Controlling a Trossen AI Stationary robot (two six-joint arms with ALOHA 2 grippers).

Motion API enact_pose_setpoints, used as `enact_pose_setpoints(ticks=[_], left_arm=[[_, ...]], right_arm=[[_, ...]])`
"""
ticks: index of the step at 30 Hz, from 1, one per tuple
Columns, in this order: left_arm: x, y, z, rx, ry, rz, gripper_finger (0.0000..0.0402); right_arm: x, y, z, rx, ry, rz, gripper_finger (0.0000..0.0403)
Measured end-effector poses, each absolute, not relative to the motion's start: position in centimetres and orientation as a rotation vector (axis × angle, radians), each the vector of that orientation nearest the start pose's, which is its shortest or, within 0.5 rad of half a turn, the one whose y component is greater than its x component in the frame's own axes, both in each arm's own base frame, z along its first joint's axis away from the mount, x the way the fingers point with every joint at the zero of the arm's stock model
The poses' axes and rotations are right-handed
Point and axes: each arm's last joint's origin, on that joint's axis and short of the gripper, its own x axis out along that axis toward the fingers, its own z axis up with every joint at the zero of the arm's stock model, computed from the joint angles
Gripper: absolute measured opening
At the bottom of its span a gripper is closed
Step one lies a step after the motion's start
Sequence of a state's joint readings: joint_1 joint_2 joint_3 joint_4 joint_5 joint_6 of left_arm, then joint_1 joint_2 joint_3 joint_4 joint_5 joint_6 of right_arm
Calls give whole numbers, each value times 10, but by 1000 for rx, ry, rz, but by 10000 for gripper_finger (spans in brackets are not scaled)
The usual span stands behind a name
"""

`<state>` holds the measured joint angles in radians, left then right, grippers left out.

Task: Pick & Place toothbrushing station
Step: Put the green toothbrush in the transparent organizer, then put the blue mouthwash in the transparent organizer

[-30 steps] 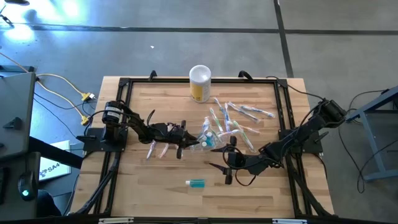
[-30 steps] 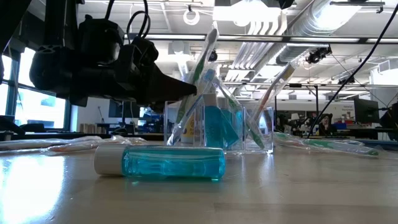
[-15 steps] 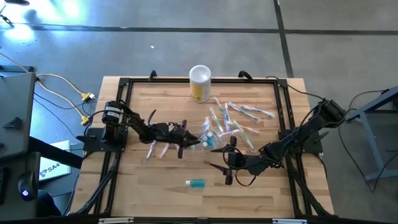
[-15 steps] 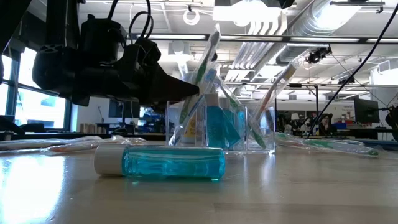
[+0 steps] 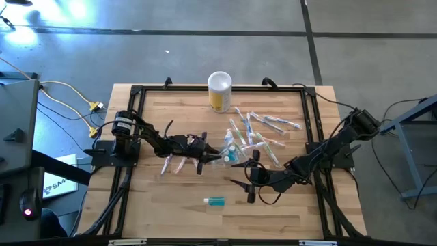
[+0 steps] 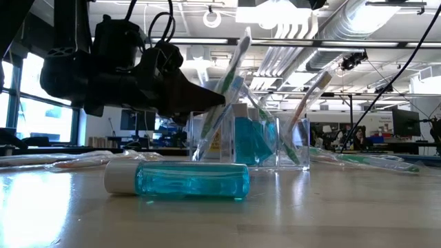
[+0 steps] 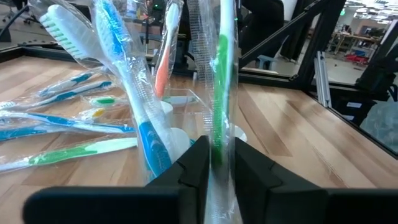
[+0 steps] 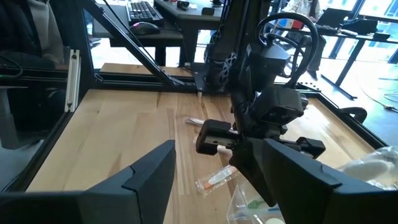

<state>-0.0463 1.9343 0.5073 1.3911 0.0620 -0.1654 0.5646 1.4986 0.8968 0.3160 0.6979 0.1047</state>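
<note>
A clear holder (image 5: 231, 153) (image 6: 289, 148) stands mid-table with wrapped toothbrushes and teal tubes upright in it. My left gripper (image 5: 207, 154) (image 7: 221, 177) reaches level to the holder from the table's left. It is shut on a green-handled toothbrush (image 6: 233, 72) in clear wrap. A teal tube (image 5: 214, 201) (image 6: 186, 179) with a white cap lies on its side near the front edge. My right gripper (image 5: 239, 179) (image 8: 217, 149) hovers open just right of and nearer than the holder, with nothing in it. My left gripper pinches the wrapped green toothbrush between its two fingers, on the handle (image 7: 219, 134) about halfway up. The fingers come level from the table's left and lie across the brush. The brush stands steeply, its head tilted toward the table's right and its lower end down in the holder.
Several loose wrapped toothbrushes (image 5: 263, 130) lie on the table beyond and right of the holder. Three more (image 5: 171, 164) lie beside the left arm. A white-and-yellow canister (image 5: 219, 91) stands at the far edge. A black frame (image 5: 307, 123) rims the table.
My left gripper has edged toward the table's right with the green toothbrush. The brush leans a little further right, and the clear holder has slid slightly the same way. The right arm has kept still.
</note>
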Motion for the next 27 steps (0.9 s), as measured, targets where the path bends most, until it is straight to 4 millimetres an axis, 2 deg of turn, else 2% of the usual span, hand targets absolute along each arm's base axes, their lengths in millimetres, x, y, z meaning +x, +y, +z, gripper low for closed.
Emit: enact_pose_setpoints(ticks=[8, 12, 17, 22, 27], left_arm=[[304, -16, 112, -162, 50, -106, 175], [304, -16, 112, -159, 50, -106, 210], [304, -16, 113, -113, 37, -108, 218], [303, -17, 120, -113, 2, -93, 208], [298, -18, 129, -80, -13, -79, 193]], right_arm=[[283, 157, 252, -68, 229, -145, 230], [283, 157, 252, -68, 228, -144, 230], [283, 157, 251, -70, 235, -145, 230], [282, 158, 250, -73, 244, -136, 230], [281, 164, 249, -65, 264, 23, 230]])
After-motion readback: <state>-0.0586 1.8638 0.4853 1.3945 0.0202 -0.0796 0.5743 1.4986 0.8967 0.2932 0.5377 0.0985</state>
